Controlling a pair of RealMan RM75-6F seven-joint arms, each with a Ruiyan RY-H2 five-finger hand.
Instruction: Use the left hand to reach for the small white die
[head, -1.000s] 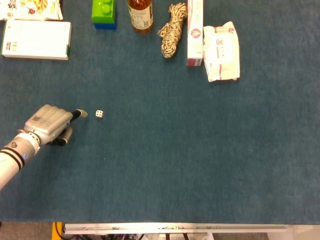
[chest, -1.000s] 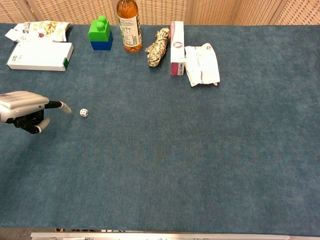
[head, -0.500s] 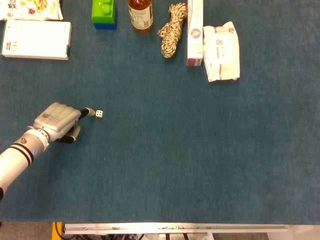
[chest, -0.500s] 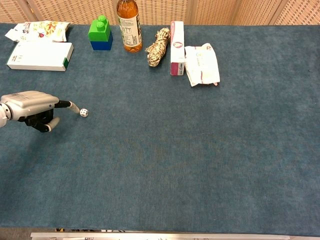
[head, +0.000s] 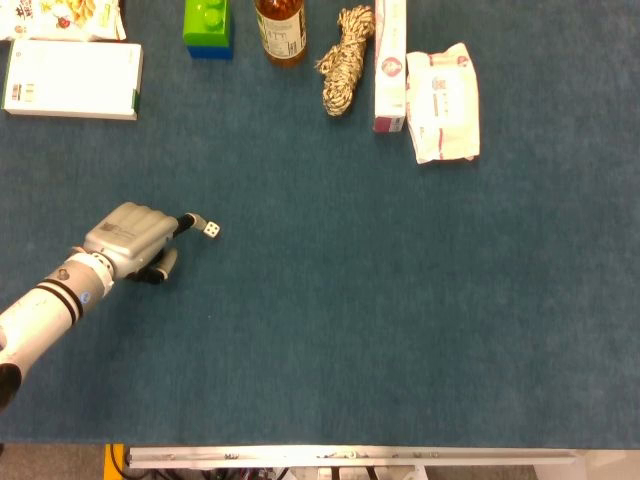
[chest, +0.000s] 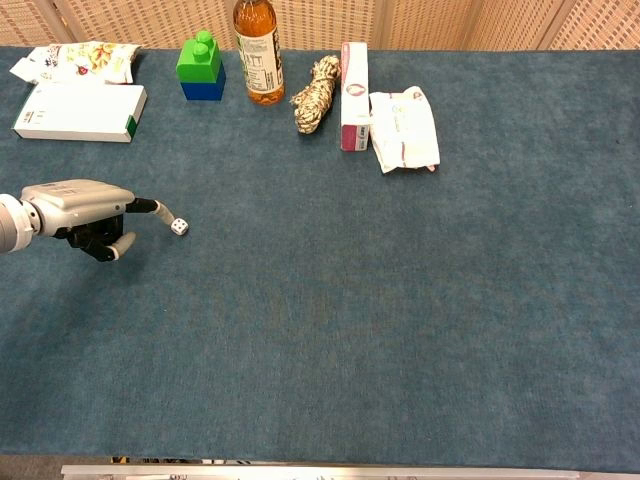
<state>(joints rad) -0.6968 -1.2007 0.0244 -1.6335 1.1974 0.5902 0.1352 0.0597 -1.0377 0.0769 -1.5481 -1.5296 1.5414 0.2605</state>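
Blue-carpeted counter (head: 400, 300): left hand (head: 132, 240), fingers curled with one extended, touches the die (head: 212, 230) at its left side, holding nothing. Push appears underway; destination cannot be judged. Right hand unseen.

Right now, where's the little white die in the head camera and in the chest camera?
Head view: die left of centre, at the left hand's outstretched fingertip.
Chest view: die at far left, mid-height, by the same fingertip.
Shared landmark: the white flat box lies up-left of it.
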